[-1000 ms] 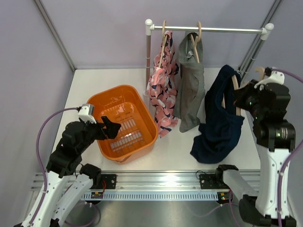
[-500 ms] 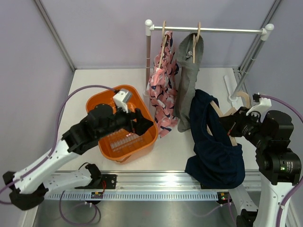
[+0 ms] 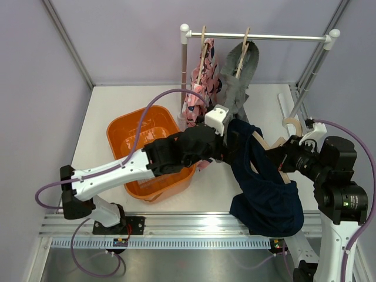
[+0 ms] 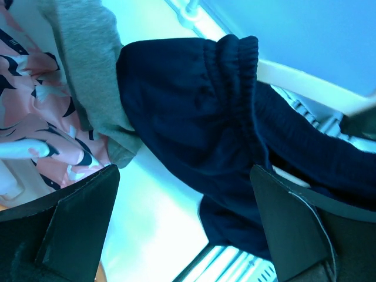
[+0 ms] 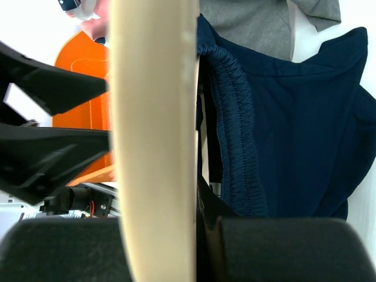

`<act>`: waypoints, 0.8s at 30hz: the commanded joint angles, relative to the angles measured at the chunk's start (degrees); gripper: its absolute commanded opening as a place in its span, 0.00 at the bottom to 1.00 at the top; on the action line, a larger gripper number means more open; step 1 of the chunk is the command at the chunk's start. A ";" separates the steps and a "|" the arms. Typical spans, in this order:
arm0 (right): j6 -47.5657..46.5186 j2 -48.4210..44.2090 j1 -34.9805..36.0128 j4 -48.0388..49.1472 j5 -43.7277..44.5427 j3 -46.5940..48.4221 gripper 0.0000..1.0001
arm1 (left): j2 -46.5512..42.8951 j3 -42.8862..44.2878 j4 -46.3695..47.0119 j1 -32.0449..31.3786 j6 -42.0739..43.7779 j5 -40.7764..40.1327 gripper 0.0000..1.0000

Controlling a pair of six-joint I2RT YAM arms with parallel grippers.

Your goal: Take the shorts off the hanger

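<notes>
1. While they hang on a wooden hanger (image 3: 264, 143) that is off the rail (image 3: 258, 36) and in front of it, the navy shorts (image 3: 264, 188) droop toward the table.
2. The right gripper (image 3: 286, 158), fingers pressed together, pinches that hanger.
3. The left gripper (image 4: 185, 170), jaws spread wide, faces the navy waistband below the rail's middle.
4. Grey shorts (image 3: 238, 82) and pink patterned shorts (image 3: 200, 94) hang from the rail.

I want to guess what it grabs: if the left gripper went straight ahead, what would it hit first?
Most likely the navy shorts on the hanger: they sit right between the open fingers of the left gripper. How far off they are is hard to tell.
</notes>
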 commanded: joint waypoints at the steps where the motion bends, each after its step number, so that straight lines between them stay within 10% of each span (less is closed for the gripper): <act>1: -0.02 1.38 -0.07 3.66 -2.82 2.57 0.00 | 3.45 6.82 3.02 -0.95 0.51 -5.45 0.99; 18: -0.02 4.01 -0.07 3.75 -3.17 5.91 0.00 | 14.44 13.34 6.10 -2.98 2.45 -7.83 0.98; 24: 0.07 3.75 -0.07 2.78 -3.35 7.85 0.00 | 15.94 13.52 6.96 -2.89 3.41 -15.47 0.69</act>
